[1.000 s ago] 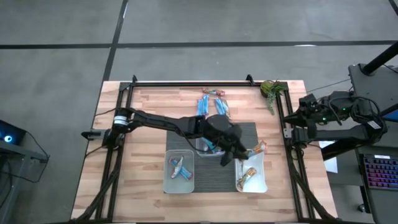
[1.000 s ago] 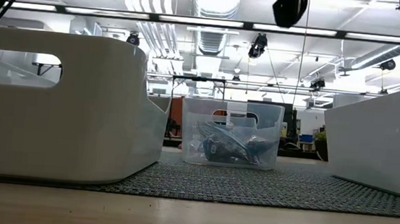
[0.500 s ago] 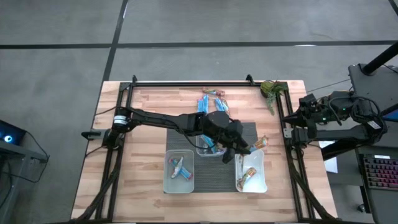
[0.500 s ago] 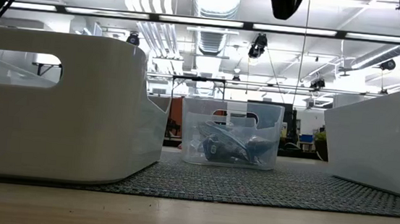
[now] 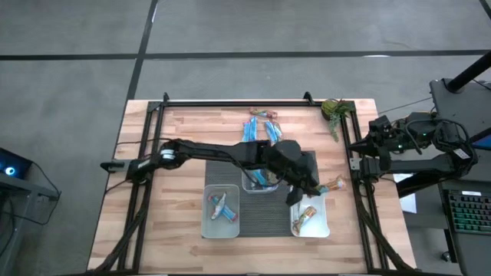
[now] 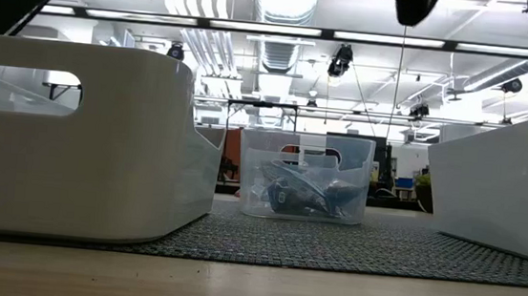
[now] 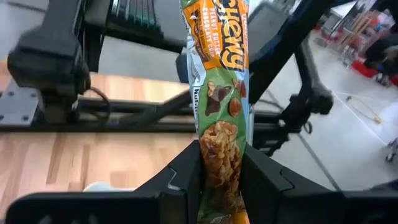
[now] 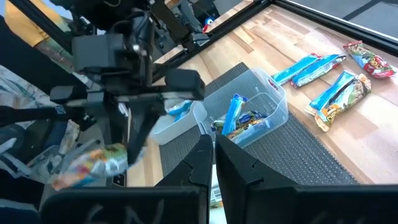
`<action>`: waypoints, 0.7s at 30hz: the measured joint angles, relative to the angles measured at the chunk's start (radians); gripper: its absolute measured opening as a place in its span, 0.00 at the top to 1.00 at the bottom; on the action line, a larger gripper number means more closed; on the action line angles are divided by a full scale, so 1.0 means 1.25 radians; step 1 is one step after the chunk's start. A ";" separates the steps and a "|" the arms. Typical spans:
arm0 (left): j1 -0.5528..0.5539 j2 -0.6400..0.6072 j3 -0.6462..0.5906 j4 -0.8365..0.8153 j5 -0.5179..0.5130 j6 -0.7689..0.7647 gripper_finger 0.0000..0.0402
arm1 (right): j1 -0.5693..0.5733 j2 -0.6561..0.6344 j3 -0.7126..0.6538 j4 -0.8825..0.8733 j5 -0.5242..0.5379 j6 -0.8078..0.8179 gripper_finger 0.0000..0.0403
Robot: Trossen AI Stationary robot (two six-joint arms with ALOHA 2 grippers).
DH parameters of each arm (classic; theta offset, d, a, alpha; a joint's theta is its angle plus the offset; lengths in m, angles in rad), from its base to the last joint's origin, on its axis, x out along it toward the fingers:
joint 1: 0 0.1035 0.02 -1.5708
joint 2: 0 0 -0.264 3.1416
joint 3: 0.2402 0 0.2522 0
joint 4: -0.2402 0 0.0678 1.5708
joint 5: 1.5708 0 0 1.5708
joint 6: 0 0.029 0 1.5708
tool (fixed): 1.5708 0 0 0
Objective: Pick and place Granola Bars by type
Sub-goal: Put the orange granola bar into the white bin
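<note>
— What did the left gripper (image 5: 316, 185) have?

— Its fingers pinched an orange-and-green granola bar (image 7: 219, 118), which stuck out past the fingertips. Just below it lay the right-hand tub (image 5: 320, 228), another bar (image 5: 305, 217) inside.

— And the right gripper (image 8: 213, 163)?

— Pressed together, empty, over the table's right-hand rail; loose blue bars (image 5: 252, 129) lay well beyond the left gripper.

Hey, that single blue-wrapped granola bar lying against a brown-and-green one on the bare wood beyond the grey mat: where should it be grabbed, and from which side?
Take the blue-wrapped granola bar at mid-length, coming straight down from above, pincer closing across its narrow width. It lies flat on the wooden table, so only its long edges look graspable, and it lies against a brown-and-green bar.
</note>
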State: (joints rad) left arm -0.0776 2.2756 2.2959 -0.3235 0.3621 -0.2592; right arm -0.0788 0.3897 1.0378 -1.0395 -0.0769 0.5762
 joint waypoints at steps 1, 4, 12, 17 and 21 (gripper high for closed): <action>0.000 0.015 0.022 -0.008 0.002 0.006 0.81 | 0.000 0.000 0.000 0.000 0.000 0.000 0.97; 0.000 0.035 0.045 -0.040 0.022 0.009 0.81 | 0.000 0.000 0.000 0.000 0.000 0.000 0.97; -0.002 0.035 -0.018 -0.048 0.034 -0.007 0.81 | 0.000 0.000 0.000 -0.003 0.000 -0.002 0.97; -0.002 0.035 -0.065 -0.042 0.023 -0.009 0.81 | -0.001 0.000 0.000 -0.003 0.000 -0.003 0.97; 0.000 0.035 -0.101 -0.041 0.023 -0.018 0.81 | -0.001 0.000 0.000 -0.003 0.000 -0.003 0.97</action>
State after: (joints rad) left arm -0.0782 2.3199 2.1702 -0.3742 0.3910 -0.2813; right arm -0.0795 0.3897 1.0378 -1.0435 -0.0769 0.5720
